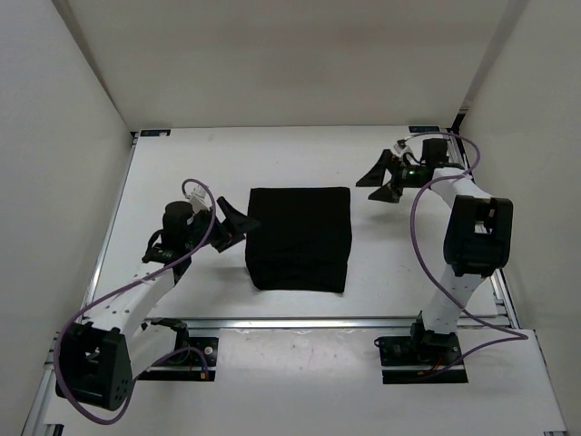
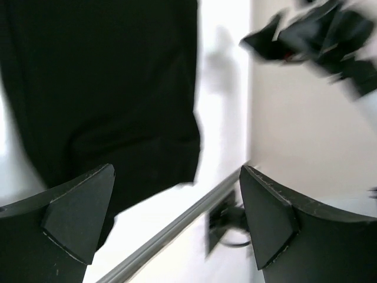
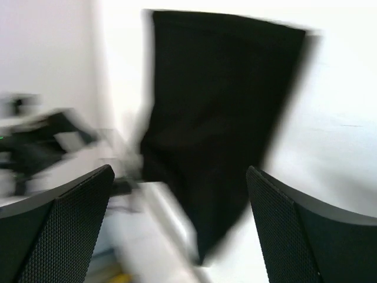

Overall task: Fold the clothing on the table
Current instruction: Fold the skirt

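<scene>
The black clothing [image 1: 300,238] lies flat in a roughly square folded shape in the middle of the white table [image 1: 218,163]. My left gripper [image 1: 236,222] hangs open just off the clothing's left edge, touching nothing. In the left wrist view the clothing [image 2: 106,88] fills the upper left, beyond the spread fingers [image 2: 76,215]. My right gripper [image 1: 385,178] stands open just to the right of the garment's far right corner, close to it. The right wrist view shows the clothing [image 3: 218,112] ahead, blurred, between wide-apart fingers [image 3: 283,227].
A silver rail [image 1: 300,322] runs along the table's near edge, with both arm bases [image 1: 186,356] bolted in front of it. White walls close in the left, right and far sides. Purple cables [image 1: 419,218] loop from each arm.
</scene>
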Robot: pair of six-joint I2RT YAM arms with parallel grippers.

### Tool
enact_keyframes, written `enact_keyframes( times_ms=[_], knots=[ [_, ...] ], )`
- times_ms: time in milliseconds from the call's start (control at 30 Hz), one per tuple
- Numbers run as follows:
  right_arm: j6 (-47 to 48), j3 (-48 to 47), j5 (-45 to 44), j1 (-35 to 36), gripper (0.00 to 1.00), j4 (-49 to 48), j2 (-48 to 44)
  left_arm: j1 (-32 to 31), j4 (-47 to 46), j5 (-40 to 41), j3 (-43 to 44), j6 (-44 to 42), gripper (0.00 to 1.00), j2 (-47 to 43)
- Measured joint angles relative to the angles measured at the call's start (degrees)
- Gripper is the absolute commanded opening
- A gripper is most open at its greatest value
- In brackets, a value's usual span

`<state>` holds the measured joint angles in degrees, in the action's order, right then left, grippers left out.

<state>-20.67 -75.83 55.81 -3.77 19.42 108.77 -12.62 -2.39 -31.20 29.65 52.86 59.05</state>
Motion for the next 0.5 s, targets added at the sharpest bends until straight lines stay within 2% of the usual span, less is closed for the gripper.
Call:
enact_keyframes(
  times_ms=[67, 133, 167, 200, 267, 433, 500],
  knots=[
    [6.12, -0.11, -6.86, 2.38, 0.92, 3.93, -1.68, -1.36, 5.84, 1.64, 1.31, -3.45, 0.98, -0.11],
    [8.46, 2.93, -8.83, 3.43, 0.92, 5.53, -3.74, -2.19, 12.33, 2.84, 2.91, -7.39, 0.89, 0.15],
    [9.01, 5.68, -9.35, 3.32, 0.92, 6.01, -5.11, -2.14, 15.47, 3.37, 3.76, -9.38, 0.81, 0.44],
    [9.49, 8.81, -10.14, 3.1, 0.92, 6.71, -6.62, -1.97, 18.25, 3.91, 4.52, -11.26, 0.69, 0.79],
    [10.91, 15.23, -12.98, 3.34, 0.92, 8.72, -10.62, -1.2, 22.97, 4.55, 5.66, -14.95, 0.54, 1.57],
    [13.66, 27.34, -17.09, 9.68, 0.93, 11.78, -26.64, 0.0, 29.0, 4.76, 5.7, -20.57, 0.56, 3.17],
    [13.81, 29.7, -16.37, 9.44, 0.92, 12.48, -31.71, -1.97, 29.05, 4.98, 4.76, -20.85, 0.56, 3.08]
  ],
)
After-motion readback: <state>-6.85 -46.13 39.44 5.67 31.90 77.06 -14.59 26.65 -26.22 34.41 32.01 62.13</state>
